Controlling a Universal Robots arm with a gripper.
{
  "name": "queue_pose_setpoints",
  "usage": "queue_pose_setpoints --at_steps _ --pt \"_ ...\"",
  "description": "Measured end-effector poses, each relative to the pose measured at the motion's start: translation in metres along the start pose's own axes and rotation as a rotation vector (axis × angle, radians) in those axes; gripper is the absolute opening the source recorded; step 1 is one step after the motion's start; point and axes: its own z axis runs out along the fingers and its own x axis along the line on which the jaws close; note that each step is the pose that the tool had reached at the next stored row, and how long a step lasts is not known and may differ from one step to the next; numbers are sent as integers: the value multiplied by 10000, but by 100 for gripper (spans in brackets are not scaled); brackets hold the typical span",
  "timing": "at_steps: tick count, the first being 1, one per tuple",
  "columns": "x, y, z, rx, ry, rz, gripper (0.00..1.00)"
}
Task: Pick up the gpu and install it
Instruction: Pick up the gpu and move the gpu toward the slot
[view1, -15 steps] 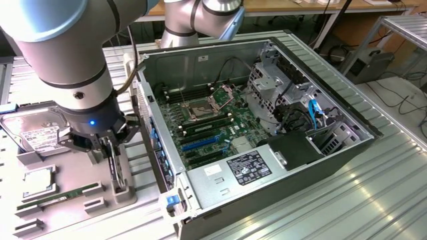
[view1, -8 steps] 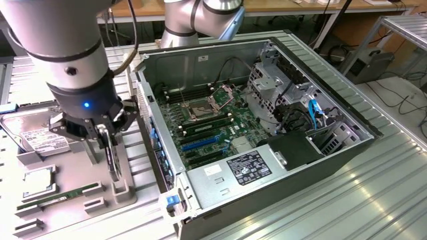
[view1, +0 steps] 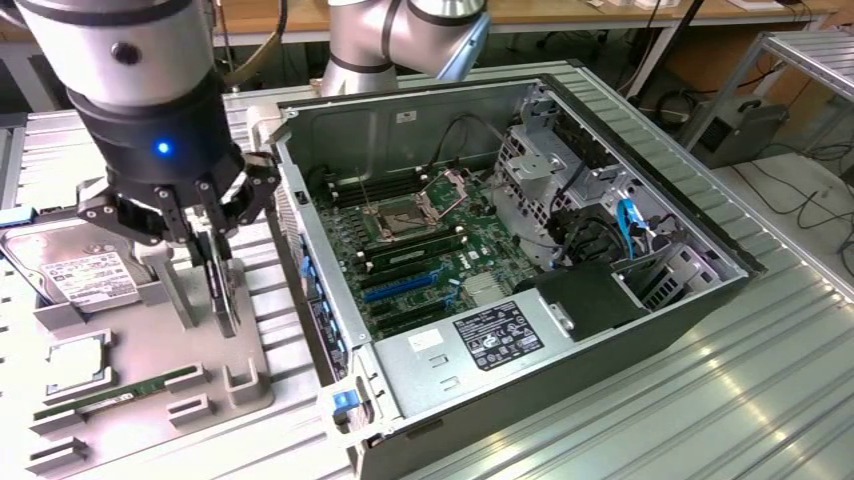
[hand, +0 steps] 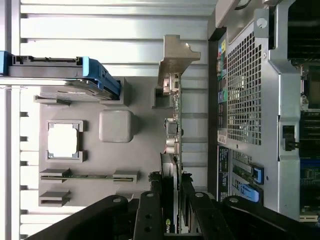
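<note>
gpu bracket pale matt metal; tray matt grey plastic.

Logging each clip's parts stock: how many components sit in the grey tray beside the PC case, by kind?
GPU: 0
Hard drive: 1
CPU: 1
RAM stick: 1
Total: 3

arm: upright, wrist pointing down | tool: clamped on gpu

The fingers cover part of the gpu.
</note>
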Motion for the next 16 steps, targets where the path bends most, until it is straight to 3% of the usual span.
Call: queue_pose_setpoints --at_steps 8,16 --pt "-181 -51 -413 -11 75 -28 26" --pt "-436 -113 -781 -13 191 -25 26"
